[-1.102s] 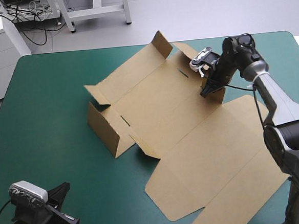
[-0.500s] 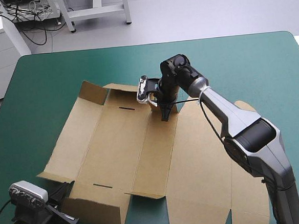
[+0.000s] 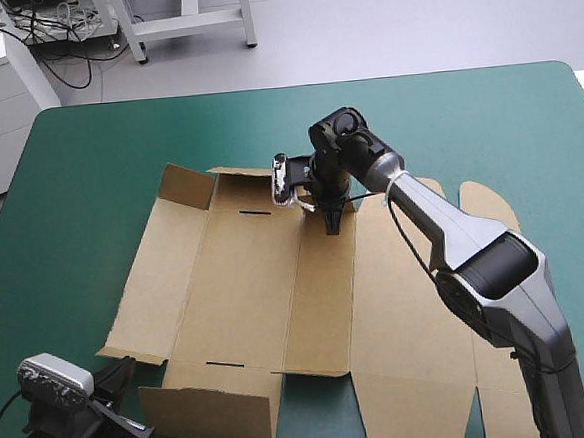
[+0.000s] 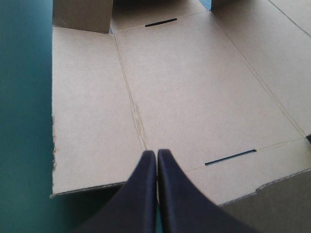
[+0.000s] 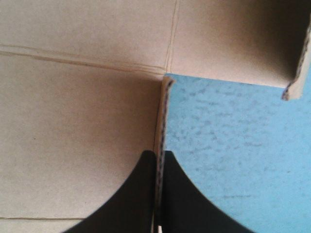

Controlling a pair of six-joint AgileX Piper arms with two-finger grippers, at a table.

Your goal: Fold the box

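The brown box (image 3: 246,282) lies opened out in the middle of the table, with two slots in its floor. Its near wall (image 3: 211,417) stands raised, and a small flap (image 3: 187,184) stands up at the far left corner. My right gripper (image 3: 332,224) is at the box's far edge, shut on an upright board edge; in the right wrist view the sheet (image 5: 73,121) runs between the fingers of that gripper (image 5: 159,158). My left gripper (image 3: 126,421) is held up at the near left, just beside the raised wall. In its own view it (image 4: 156,154) is shut and holds nothing, with the box's floor (image 4: 194,97) ahead.
The lid panels (image 3: 413,371) stretch from the right gripper to the table's near edge on the right. Teal-green cover (image 3: 88,173) shows to the left of the box and beyond it. A patch of cover (image 5: 233,145) lies beside the gripped edge.
The right gripper has swung the box from the right side toward the middle and left, turning it. Just before now it shifted slightly right. The left arm has not moved.
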